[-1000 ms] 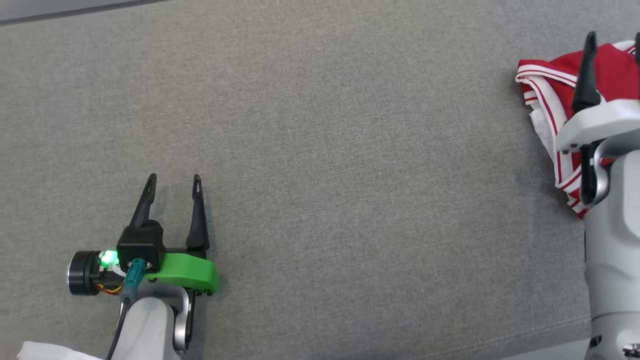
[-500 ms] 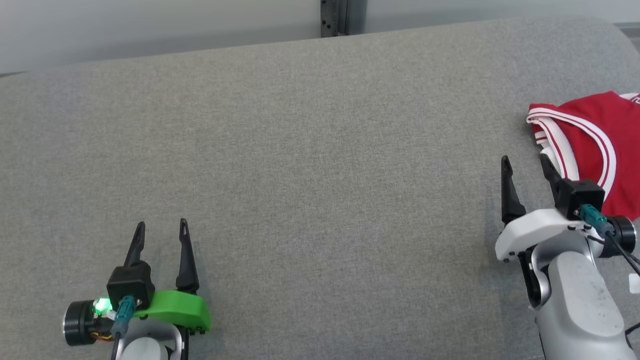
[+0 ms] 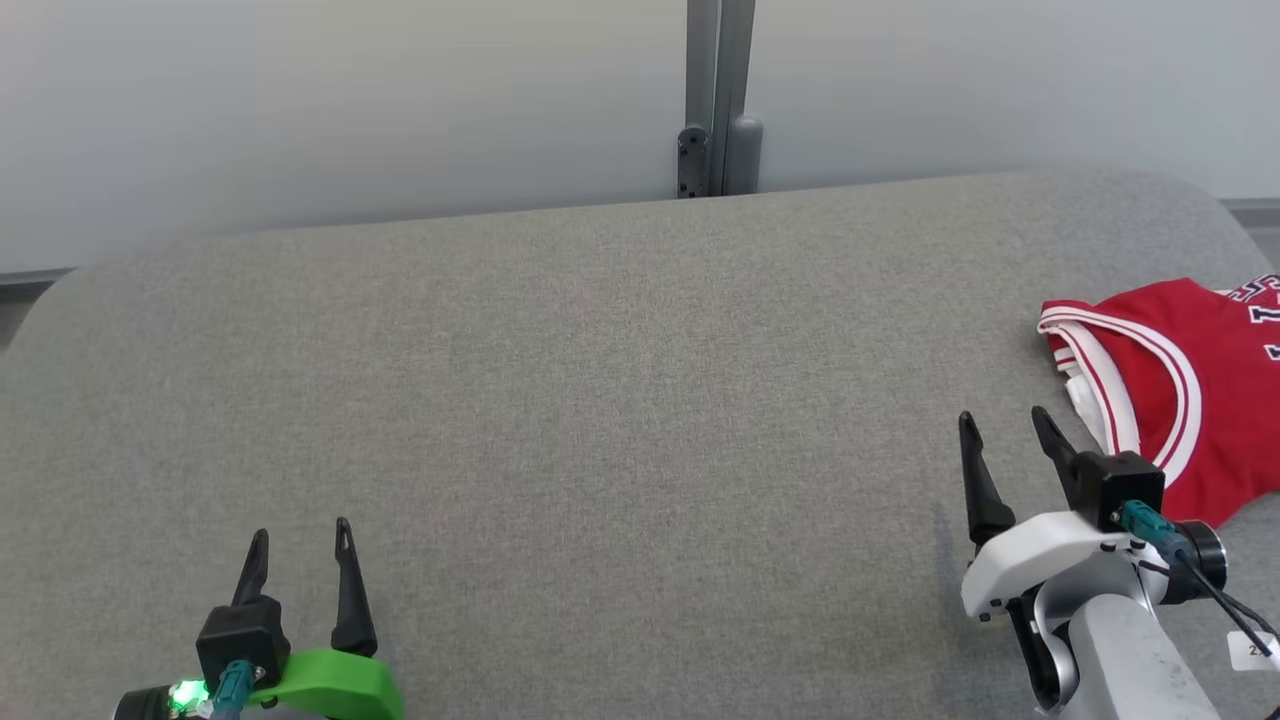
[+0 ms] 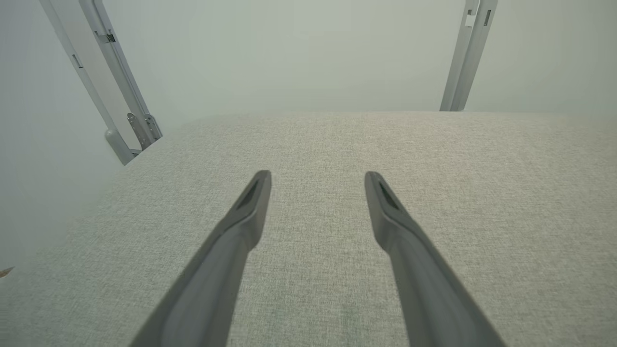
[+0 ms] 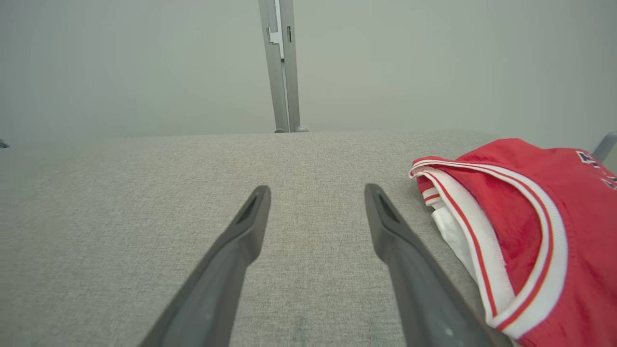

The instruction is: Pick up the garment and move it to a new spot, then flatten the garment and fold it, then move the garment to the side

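A folded red garment (image 3: 1190,390) with white and red trim lies at the right end of the grey fabric table (image 3: 620,400), partly cut off by the head view's right edge. In the right wrist view the garment (image 5: 530,226) sits just right of my fingers. My right gripper (image 3: 1005,420) stands open beside the garment's left edge, apart from it, with nothing between its fingers. My left gripper (image 3: 300,535) is open and empty at the lower left, far from the garment. In the left wrist view its fingers (image 4: 250,202) hover over bare grey fabric.
A pale wall with a grey metal post (image 3: 715,100) rises behind the table's far edge. More posts (image 4: 465,53) appear in the left wrist view. The table's rounded left end (image 3: 40,300) and right end bound the surface.
The head camera has tilted up, bringing the wall and the table's far edge into view. My right gripper has drawn back off the garment, which now lies free at its right.
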